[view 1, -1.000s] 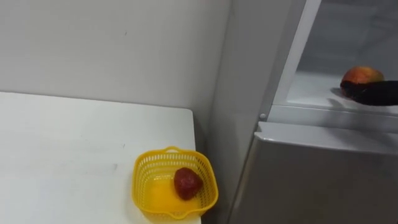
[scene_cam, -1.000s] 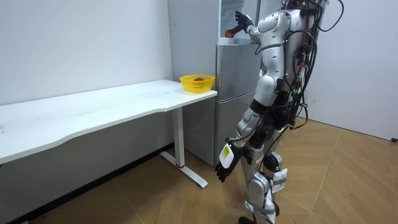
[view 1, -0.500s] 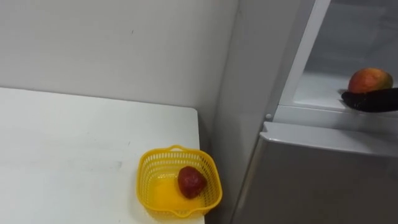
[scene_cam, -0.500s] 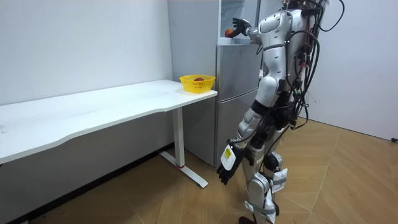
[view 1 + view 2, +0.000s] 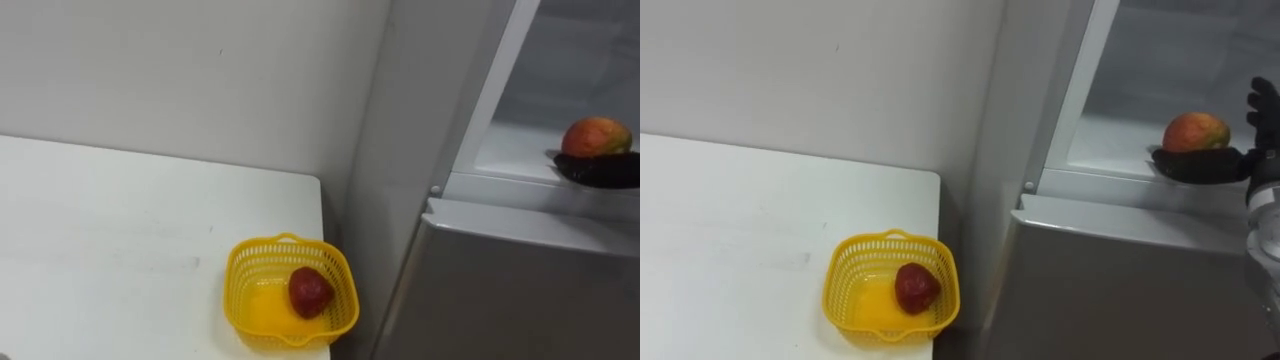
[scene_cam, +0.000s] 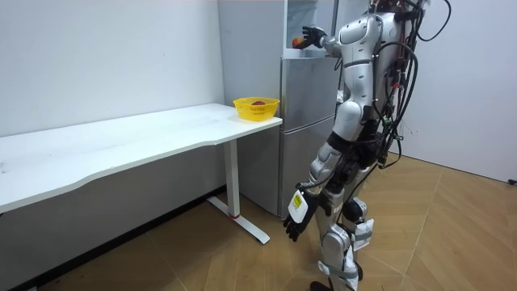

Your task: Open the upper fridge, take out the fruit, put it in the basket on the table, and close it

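A red-orange fruit (image 5: 596, 136) sits on the white shelf (image 5: 515, 150) of the open upper fridge compartment, near its front edge. My right hand (image 5: 1205, 165) reaches in from the right. Its thumb lies along the shelf just in front of and below the fruit, and its fingers (image 5: 1265, 100) stand raised to the fruit's right with a gap between them and it. The hand is open around the fruit. In the room view I stand facing the fridge (image 6: 303, 121) with the right arm raised. My left hand (image 6: 297, 217) hangs open beside my thigh.
A yellow basket (image 5: 283, 241) holding a dark red fruit (image 5: 310, 291) stands on the white table's (image 5: 120, 250) corner, right beside the fridge. The shut lower fridge door (image 5: 520, 290) is below the shelf. A white frame edge (image 5: 495, 85) borders the opening's left side.
My right hand has dropped from across the fruit's front to beneath it, so more of the fruit shows. The eye view has shifted slightly. The left hand has swung a little.
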Motion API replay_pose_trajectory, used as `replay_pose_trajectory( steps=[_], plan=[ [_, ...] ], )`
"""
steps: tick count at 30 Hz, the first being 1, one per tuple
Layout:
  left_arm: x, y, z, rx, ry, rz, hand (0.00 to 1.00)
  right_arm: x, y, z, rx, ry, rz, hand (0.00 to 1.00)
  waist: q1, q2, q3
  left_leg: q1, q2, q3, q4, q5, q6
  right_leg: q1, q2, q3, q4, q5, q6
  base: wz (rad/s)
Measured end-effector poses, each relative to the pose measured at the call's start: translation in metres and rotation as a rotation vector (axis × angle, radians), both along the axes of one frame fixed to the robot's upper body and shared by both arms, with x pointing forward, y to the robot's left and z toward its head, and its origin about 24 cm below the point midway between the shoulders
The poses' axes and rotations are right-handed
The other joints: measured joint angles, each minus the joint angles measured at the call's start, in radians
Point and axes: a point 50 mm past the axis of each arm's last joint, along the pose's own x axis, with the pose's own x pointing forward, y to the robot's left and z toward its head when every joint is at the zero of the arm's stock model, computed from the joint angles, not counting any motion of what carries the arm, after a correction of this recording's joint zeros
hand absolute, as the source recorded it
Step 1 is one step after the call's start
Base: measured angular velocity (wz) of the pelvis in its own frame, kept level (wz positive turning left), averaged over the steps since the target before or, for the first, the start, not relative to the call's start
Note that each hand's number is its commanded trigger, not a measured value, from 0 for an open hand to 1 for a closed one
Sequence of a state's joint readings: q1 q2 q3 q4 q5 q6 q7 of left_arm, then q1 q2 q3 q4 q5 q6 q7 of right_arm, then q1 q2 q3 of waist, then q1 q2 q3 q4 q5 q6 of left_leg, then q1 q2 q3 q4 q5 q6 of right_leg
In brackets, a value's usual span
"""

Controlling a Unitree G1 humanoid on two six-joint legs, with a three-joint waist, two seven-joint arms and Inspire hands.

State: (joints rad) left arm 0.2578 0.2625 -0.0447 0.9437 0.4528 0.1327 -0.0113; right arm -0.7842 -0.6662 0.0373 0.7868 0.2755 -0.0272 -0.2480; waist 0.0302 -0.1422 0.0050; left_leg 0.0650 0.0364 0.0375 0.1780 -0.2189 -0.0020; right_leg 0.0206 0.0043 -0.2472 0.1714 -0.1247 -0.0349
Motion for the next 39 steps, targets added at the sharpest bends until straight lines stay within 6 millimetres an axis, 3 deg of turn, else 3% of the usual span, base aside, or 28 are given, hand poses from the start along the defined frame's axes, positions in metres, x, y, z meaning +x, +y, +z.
replay_pose_trajectory(
  steps=[5,17,25,26,27,28,39],
  plan=[
    [-0.001,0.001,0.0,0.006,0.012,0.006,0.0,0.0,0.0,0.0,0.002,0.001,0.011,0.0,-0.001,0.004,0.0016,0.0,0.0,0.0,-0.001,0.0,0.0,0.0,0.0,0.0,0.0,0.0,0.0,0.0],
    [0.001,0.002,0.0,0.004,0.036,0.022,0.0,0.005,-0.003,-0.007,0.13,0.078,0.124,0.0,-0.011,0.007,-0.0062,0.0,0.002,-0.002,0.007,0.0,0.0,0.001,-0.002,-0.004,0.001,0.0,0.0,0.0],
    [0.001,0.002,0.0,0.011,0.045,0.023,0.0,0.005,-0.003,-0.008,0.135,0.109,0.178,0.0,-0.012,0.009,-0.0073,-0.001,0.002,-0.004,0.009,0.0,0.0,0.0,-0.001,-0.004,0.001,0.001,-0.002,0.0],
    [0.002,0.002,0.0,0.011,0.045,0.023,0.0,0.004,-0.006,-0.009,0.134,0.118,0.18,0.2,-0.006,0.009,-0.008,0.002,0.002,-0.004,0.008,0.0,0.0,0.002,0.0,-0.003,0.001,0.001,-0.002,0.0],
    [0.003,0.003,0.0,0.01,0.046,0.023,0.0,0.003,-0.008,-0.009,0.131,0.127,0.182,0.71,0.0,0.009,-0.0077,0.006,0.002,-0.003,0.009,0.0,0.0,0.005,0.0,-0.002,0.001,0.001,-0.002,0.0],
    [0.002,0.003,0.0,0.009,0.05,0.024,0.0,0.003,-0.01,-0.009,0.131,0.132,0.183,1.0,0.003,0.009,-0.0076,0.01,0.002,-0.003,0.009,0.0,0.0,0.008,0.0,-0.002,0.0,0.001,-0.002,0.0],
    [0.001,0.003,-0.003,-0.019,0.089,0.031,0.0,0.0,-0.016,-0.009,0.121,0.142,0.18,1.0,0.01,0.008,-0.0059,0.019,0.003,-0.004,0.004,0.0,-0.001,0.017,-0.001,-0.002,-0.001,0.001,-0.002,0.0]
  ],
)
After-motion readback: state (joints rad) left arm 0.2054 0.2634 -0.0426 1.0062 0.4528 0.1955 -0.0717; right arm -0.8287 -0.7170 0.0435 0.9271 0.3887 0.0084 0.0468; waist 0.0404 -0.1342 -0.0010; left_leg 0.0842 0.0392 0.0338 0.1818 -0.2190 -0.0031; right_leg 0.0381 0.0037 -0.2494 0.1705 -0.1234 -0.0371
